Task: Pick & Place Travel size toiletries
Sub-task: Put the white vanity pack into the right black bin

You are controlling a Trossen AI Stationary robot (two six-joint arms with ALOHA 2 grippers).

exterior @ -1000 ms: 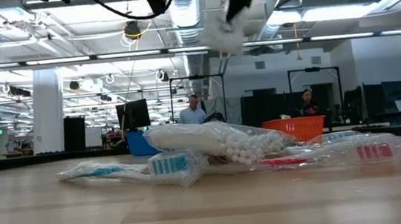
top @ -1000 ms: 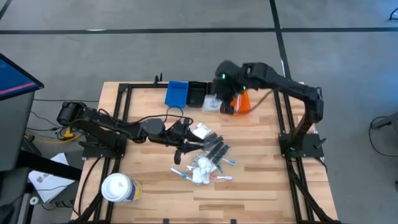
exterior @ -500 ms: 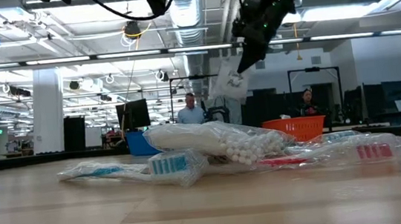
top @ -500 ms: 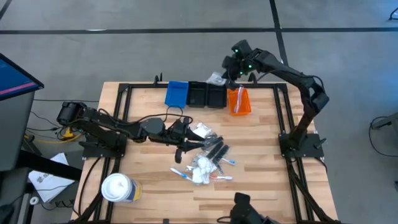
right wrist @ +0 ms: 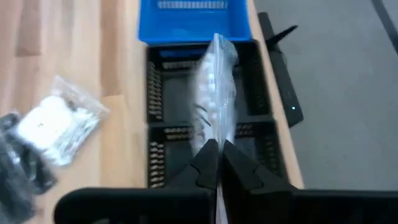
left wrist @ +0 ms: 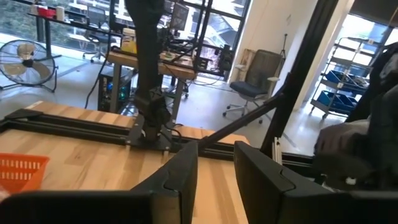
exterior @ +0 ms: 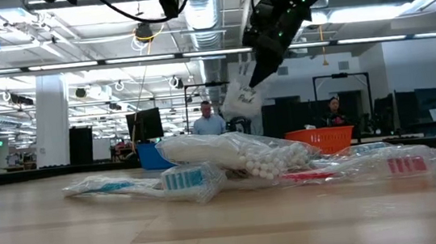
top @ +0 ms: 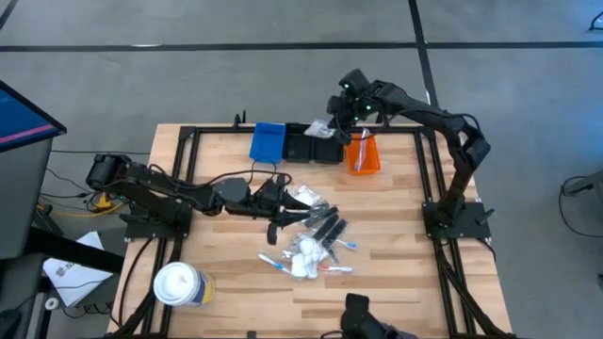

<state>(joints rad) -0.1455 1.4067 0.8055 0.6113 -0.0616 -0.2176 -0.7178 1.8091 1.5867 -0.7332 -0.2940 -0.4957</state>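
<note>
1. A light wood table (top: 377,235) with a black frame stands on grey floor; the low view shows a hall with ceiling ducts, strip lights and two people far behind.
2. Landmark: the orange bin (top: 363,153) at the table's far edge. Beside it, toward the left arm, sit two black bins (top: 314,146), then a blue bin (top: 268,141). They look empty.
3. The right gripper (right wrist: 216,163), raised over the black bins, is pinched tight on a clear sachet (right wrist: 214,87) that hangs from it.
4. The toiletries pile (top: 311,240) lies mid-table, well apart from the orange bin.
5. The left gripper (top: 280,218), jaws narrowly apart with nothing visible between them, is held high above the pile's edge.
6. A white tub (top: 177,284) stands at the near corner.
</note>
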